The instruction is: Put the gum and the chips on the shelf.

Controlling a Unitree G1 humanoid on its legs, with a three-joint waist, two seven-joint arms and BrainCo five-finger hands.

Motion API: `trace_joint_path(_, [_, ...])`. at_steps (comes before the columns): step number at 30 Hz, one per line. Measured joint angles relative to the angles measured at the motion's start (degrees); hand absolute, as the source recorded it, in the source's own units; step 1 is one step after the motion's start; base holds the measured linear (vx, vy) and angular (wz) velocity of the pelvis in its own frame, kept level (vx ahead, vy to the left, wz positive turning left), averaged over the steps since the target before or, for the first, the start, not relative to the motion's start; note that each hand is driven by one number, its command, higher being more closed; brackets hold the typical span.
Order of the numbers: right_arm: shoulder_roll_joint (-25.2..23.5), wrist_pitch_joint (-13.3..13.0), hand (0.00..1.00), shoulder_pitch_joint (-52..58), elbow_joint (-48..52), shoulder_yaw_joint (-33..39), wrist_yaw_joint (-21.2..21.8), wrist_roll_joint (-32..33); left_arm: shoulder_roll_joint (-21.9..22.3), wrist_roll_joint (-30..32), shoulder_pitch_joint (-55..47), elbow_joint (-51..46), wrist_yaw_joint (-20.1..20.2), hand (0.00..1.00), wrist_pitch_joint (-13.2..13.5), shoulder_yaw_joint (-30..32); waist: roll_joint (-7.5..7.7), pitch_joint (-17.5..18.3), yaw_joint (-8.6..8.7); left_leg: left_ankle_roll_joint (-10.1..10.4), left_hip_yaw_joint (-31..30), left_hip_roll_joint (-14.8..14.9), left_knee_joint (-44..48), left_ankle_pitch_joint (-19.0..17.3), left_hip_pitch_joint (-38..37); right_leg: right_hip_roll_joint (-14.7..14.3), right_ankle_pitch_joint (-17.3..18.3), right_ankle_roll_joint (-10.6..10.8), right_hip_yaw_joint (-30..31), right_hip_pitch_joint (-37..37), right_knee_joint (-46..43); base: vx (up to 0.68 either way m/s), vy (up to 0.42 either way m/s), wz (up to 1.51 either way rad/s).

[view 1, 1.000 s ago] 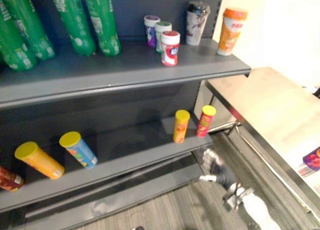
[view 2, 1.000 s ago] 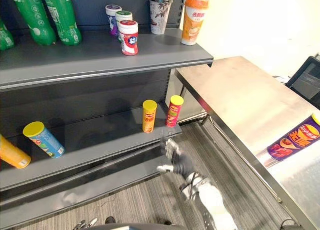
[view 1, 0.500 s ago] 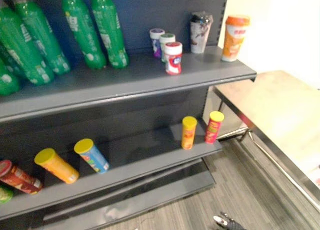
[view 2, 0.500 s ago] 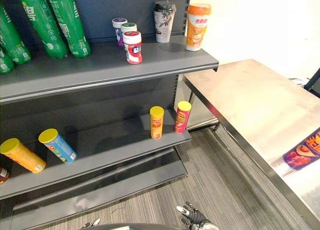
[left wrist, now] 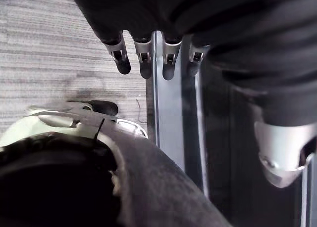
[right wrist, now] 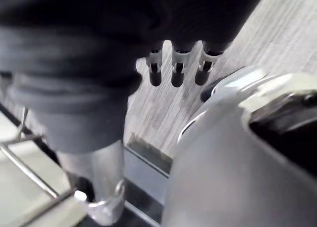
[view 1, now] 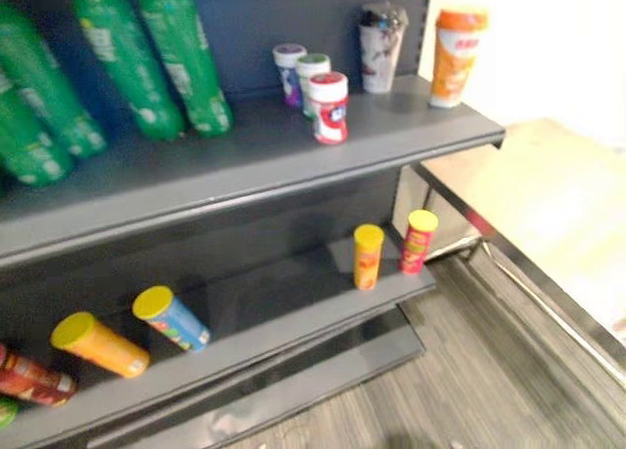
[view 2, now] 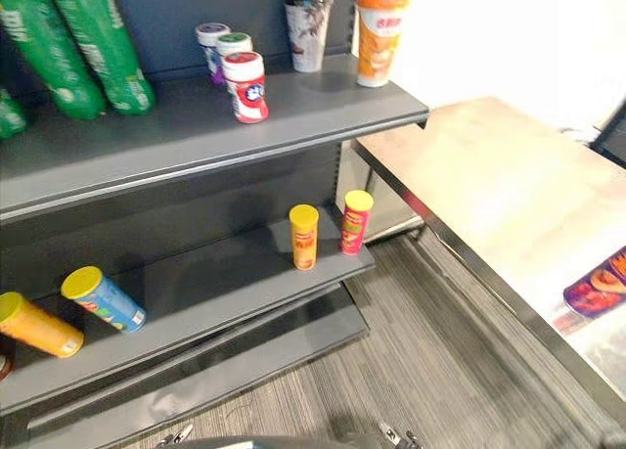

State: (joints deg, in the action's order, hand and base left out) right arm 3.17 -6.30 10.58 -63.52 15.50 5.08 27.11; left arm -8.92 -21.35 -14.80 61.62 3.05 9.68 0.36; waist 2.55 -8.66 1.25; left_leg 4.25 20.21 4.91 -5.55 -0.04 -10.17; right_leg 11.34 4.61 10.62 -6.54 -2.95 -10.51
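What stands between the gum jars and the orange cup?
A pale cup with a dark lid stands between the gum jars and the orange cup; both eye views show it.

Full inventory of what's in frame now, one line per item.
Bottles: several, green, upper shelf, left.
Gum jars: three, purple, green and red lids, upper shelf, middle.
Cups: two, one dark-lidded, one orange, upper shelf, right end.
Upright chip cans: two, yellow and red, lower shelf, right end.
Upright chip cans: four, blue, orange, red, green, lower shelf, left.
Purple can: one, standing on steel table.
Left hand: open, empty.
Right hand: open, empty.
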Motion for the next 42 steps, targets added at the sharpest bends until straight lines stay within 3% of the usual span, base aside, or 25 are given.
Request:
trace_joint_path(3, [-1.3, -1.9, 0.00, 0.4, 2.5, 2.0, 0.4, 0.1, 0.9, 0.1, 1.0, -0.3, -0.1, 0.00, -0.5, 2.1, -1.98, -1.9, -0.64, -1.5, 10.2, 4.0, 0.4, -1.0, -0.5, -3.2, -10.3, -4.1, -5.2, 4.3, 1.7, -0.13, 0.152, -1.54])
trace_joint_path(4, [-1.6, -2.2, 0.00, -0.1, 2.8, 1.9, 0.7, -0.1, 0.6, -0.2, 1.3, -1.0, -0.3, 0.00, -0.7, 2.7, -1.09, -2.6, -0.78, -2.1, 14.1, 4.9, 2.2, -1.8, 0.4, -1.5, -7.6, -7.5, -11.6, 6.9, -5.3, -0.13, 0.093, -1.48])
trace_joint_path(6, [-1.6, -2.7, 0.00, 0.4, 2.3, 2.0, 1.3, -0.2, 0.3, -0.5, 2.1, -2.8, -0.4, 0.00, -1.1, 2.9, -0.79, -2.7, -0.66, -2.3, 18.3, 6.2, 3.2, -2.0, 0.9, 3.0, -3.0, -8.8, -19.1, 7.4, -15.5, -0.09, 0.075, -1.34])
trace_joint_path(9, [-1.8, -3.4, 0.00, 0.7, 1.9, 2.0, 1.6, -0.3, 0.2, -1.0, 3.2, -3.4, -0.3, 0.00, -0.7, 4.3, -0.60, -2.6, -1.37, -1.9, 24.8, 7.2, 4.2, -1.7, 1.2, 7.8, -3.1, -8.3, -22.1, 3.4, -17.9, -0.04, -0.018, -1.22])
trace_joint_path(10, [-1.9, -3.5, 0.00, 0.7, 1.9, 2.0, 1.6, -0.3, 0.2, -1.0, 3.3, -3.4, -0.3, 0.00, -0.6, 4.4, -0.32, -2.4, -1.36, -1.8, 25.8, 7.1, 4.6, -1.6, 1.6, 8.5, -5.0, -8.1, -22.2, 2.1, -16.8, -0.02, -0.174, -1.18])
trace_joint_path(11, [-2.3, -3.7, 0.00, 0.7, 1.9, 1.9, 1.6, -0.3, -0.2, -1.0, 3.8, -3.4, -0.3, 0.00, -0.2, 4.5, 0.87, -2.1, -1.33, -1.4, 27.5, 6.5, 4.9, -1.4, 2.1, 8.7, -9.9, -6.5, -21.7, 0.0, -12.1, -0.05, -0.239, -0.92])
trace_joint_path(14, [-0.3, -4.1, 0.00, -0.4, 2.1, 1.9, 1.6, -0.8, 1.7, -1.1, 4.6, -2.7, -0.2, 0.00, -0.1, 4.5, -1.78, -2.1, -0.84, -0.4, 30.1, 6.3, 1.3, 1.5, 1.8, 4.9, -9.5, -6.5, -23.9, -0.7, -3.0, -0.11, -0.236, -0.87])
trace_joint_path(15, [-0.2, -4.1, 0.00, -0.6, 2.1, 1.9, 1.6, -1.6, 1.9, -1.8, 4.6, -2.7, -0.2, 0.00, -0.1, 4.5, -1.95, -2.0, -0.83, -0.3, 31.1, 6.3, 1.2, 1.8, 1.5, 4.5, -9.4, -6.4, -24.4, -1.1, -1.5, -0.07, -0.157, -0.47])
trace_joint_path(20, [-0.5, -4.1, 0.00, -1.3, 2.1, -0.4, 1.9, -2.4, 1.4, -5.0, 4.2, -2.9, -0.4, 0.00, 1.2, 4.5, 0.21, -1.5, -1.58, -0.1, 34.3, 5.2, 1.2, 2.4, 0.3, 4.0, -7.4, -5.3, -24.7, -2.4, 4.3, -0.10, -0.117, -0.37])
trace_joint_path(22, [-1.0, -4.1, 0.00, -1.5, 2.1, -1.2, 1.7, -2.4, 0.7, -5.0, 4.4, -3.0, -0.3, 0.00, 1.5, 4.5, 1.68, -1.1, -1.46, -0.3, 34.1, 4.3, 0.9, 3.4, 1.2, 4.5, -4.7, -4.6, -26.0, -2.4, 5.7, -0.12, -0.088, -0.06])
trace_joint_path(23, [-1.0, -4.0, 0.00, -1.5, 2.1, -1.5, 1.7, -2.4, 0.6, -5.0, 4.3, -2.9, -0.3, 0.00, 1.5, 4.5, 1.70, -1.1, -1.51, -0.4, 34.0, 3.9, 0.6, 3.7, 1.2, 4.6, -3.7, -4.1, -26.3, -2.4, 5.8, -0.12, -0.079, 0.05])
trace_joint_path(24, [-0.8, -4.0, 0.00, -1.6, 2.0, -2.1, 1.6, -2.2, 0.5, -5.0, 4.4, -2.8, -0.3, 0.00, 1.5, 4.5, 1.69, -1.2, -1.30, -0.5, 33.1, 3.8, 0.1, 4.7, 1.1, 4.7, -2.6, -3.0, -26.7, -2.6, 5.5, -0.13, -0.079, 0.11])
trace_joint_path(29, [-0.1, -4.0, 0.00, -1.8, 2.1, -2.3, 1.6, -1.1, 1.5, -4.9, 4.3, -2.3, -0.4, 0.00, 1.6, 4.5, -0.27, -1.4, -0.88, -0.5, 29.6, 5.2, 0.2, 5.9, 1.9, 3.7, -1.7, -3.3, -27.7, -2.4, 4.7, -0.10, -0.050, 0.12])
trace_joint_path(32, [0.0, -4.0, 0.00, -2.1, 2.1, -2.4, 1.3, 0.0, 1.4, -4.9, 3.8, -2.2, -0.2, 0.00, 1.6, 4.7, -0.34, -1.5, -0.19, 0.1, 29.0, 6.8, 3.3, 5.2, 2.3, 3.3, -1.4, -3.2, -26.8, -2.2, 4.6, -0.06, -0.010, -0.19])
trace_joint_path(37, [0.9, -3.9, 0.00, -2.5, 1.7, -3.1, 1.4, 0.2, 1.7, -5.5, 3.1, -2.5, 0.4, 0.00, 1.5, 6.3, 0.46, -1.6, -0.36, 0.1, 6.6, 7.7, 13.8, 5.1, 5.7, 2.6, -2.2, -4.3, -12.4, 3.4, 4.5, -0.02, -0.051, -0.99])
trace_joint_path(38, [1.7, -3.6, 0.00, -2.5, 1.6, -4.9, 2.6, -0.2, 2.0, -6.9, 2.6, -2.8, 0.2, 0.00, 1.5, 6.2, 0.27, -1.8, -0.36, 0.8, 0.0, 7.4, 16.2, 3.0, 7.2, 1.8, -3.2, -5.0, -8.4, 4.3, 5.9, -0.02, -0.016, -1.04])
trace_joint_path(39, [2.5, -3.6, 0.00, -2.3, 1.4, -5.3, 3.2, -0.3, 2.6, -7.3, 2.3, -2.9, 0.1, 0.00, 1.5, 6.2, -0.63, -1.5, -0.36, 1.4, -2.7, 7.0, 15.4, 0.5, 6.9, 1.4, -3.7, -5.1, -7.1, 4.5, 6.7, -0.01, 0.117, -1.27])
trace_joint_path(41, [5.1, -4.5, 0.00, -2.2, 0.9, -6.4, 4.0, -1.7, 5.5, -7.5, 2.0, -2.9, 0.0, 0.00, 1.5, 5.6, -5.17, -1.5, -0.21, 1.7, -8.4, 5.4, 9.9, -6.0, 5.0, -1.6, -4.5, -5.1, -5.5, 4.9, 8.7, 0.00, 0.167, -0.95])
trace_joint_path(42, [5.2, -5.1, 0.00, -2.1, 0.4, -7.1, 4.0, -2.5, 5.9, -7.6, 2.0, -2.9, 0.5, 0.00, 1.6, 5.6, -5.44, -1.5, -0.27, 3.5, -8.0, 5.1, 9.0, -8.9, 4.4, -2.5, -6.2, -3.9, -5.2, 4.8, 9.6, 0.01, 0.074, -0.53])
